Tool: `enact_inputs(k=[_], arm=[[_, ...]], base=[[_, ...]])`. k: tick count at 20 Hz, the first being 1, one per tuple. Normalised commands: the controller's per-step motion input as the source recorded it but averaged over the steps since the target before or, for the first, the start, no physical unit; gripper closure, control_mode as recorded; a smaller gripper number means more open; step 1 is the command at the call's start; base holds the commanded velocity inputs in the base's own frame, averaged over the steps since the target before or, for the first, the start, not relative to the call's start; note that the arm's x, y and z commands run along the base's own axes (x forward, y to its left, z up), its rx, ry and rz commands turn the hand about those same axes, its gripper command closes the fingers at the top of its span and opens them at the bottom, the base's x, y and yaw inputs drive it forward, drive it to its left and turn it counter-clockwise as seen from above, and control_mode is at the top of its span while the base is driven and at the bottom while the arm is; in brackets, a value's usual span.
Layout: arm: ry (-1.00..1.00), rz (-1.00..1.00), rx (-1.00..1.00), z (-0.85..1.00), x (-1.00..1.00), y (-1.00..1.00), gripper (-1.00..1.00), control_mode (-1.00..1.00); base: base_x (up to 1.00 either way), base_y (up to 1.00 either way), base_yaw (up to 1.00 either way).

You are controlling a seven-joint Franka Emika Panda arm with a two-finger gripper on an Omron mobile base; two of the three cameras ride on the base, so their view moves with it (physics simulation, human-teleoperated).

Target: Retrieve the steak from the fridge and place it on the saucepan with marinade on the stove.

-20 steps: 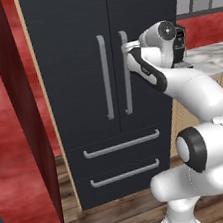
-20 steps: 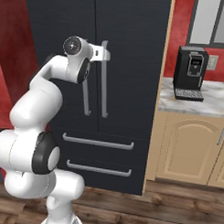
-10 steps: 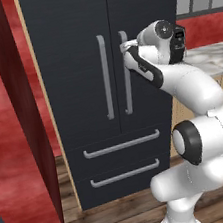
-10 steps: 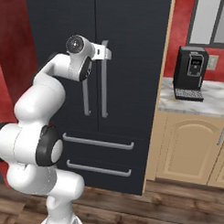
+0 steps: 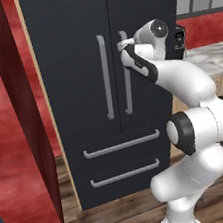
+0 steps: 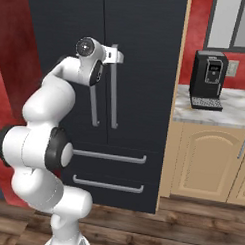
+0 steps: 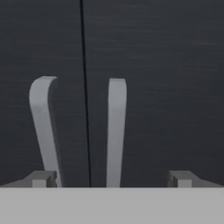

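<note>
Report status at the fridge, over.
Gripper open, up at the fridge handles, right handle between the fingers, not gripped. Doors shut, steak unseen. Nothing blocking the doors.

One fridge [image 5: 79, 88] with two upper doors [image 5: 71, 64], two vertical bar handles [image 5: 105, 76], and two lower drawers [image 5: 119, 150] each carrying one horizontal handle; one coffee machine [image 6: 208, 80] on one marble counter [image 6: 215, 110]; one robot arm [image 6: 49, 142] bearing one gripper [image 7: 111, 179].
</note>
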Motion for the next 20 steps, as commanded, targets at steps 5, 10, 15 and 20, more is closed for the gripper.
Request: enact_inputs(k=[5, 10, 15, 20], arm=[[0.00, 0.00, 0.00, 0.00, 0.39, 0.00, -1.00, -1.00], [0.00, 0.00, 0.00, 0.00, 0.18, -0.01, -1.00, -1.00], [0.00, 0.00, 0.00, -0.02, 0.14, 0.00, -1.00, -1.00], [0.00, 0.00, 0.00, -0.04, 0.19, 0.00, -1.00, -1.00]], base=[[0.00, 0.00, 0.00], [0.00, 0.00, 0.00], [0.00, 0.00, 0.00], [0.00, 0.00, 0.00]])
